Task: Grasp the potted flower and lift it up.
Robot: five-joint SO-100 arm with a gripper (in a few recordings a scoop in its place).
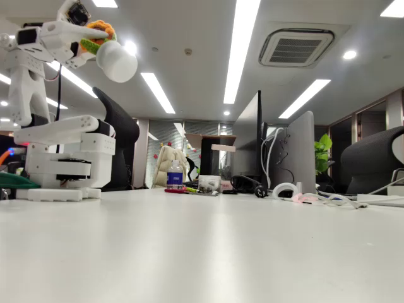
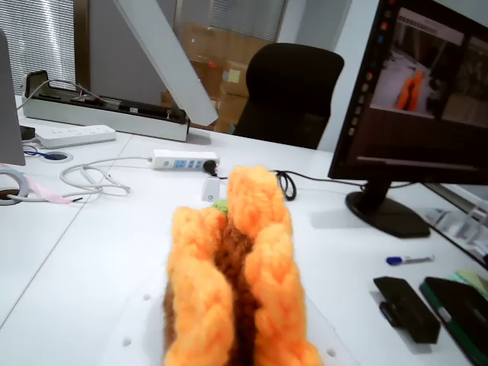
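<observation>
A white surface (image 1: 208, 252) fills the lower half of the fixed view. Overhead, long ceiling light strips (image 1: 242, 44) and an air-conditioning vent (image 1: 295, 47) at upper right. Monitors (image 1: 297, 151) stand at centre right, a black office chair (image 1: 123, 136) at left. In the wrist view, another black chair (image 2: 293, 91) sits at top centre, blinds (image 2: 34, 38) at upper left.

potted flower (image 1: 108, 50): 1
water bottle (image 1: 175, 174): 1
power strips (image 2: 183, 160): 2
blue pen (image 2: 409, 260): 1
black office chairs (image 2: 293, 91): at least 2
</observation>
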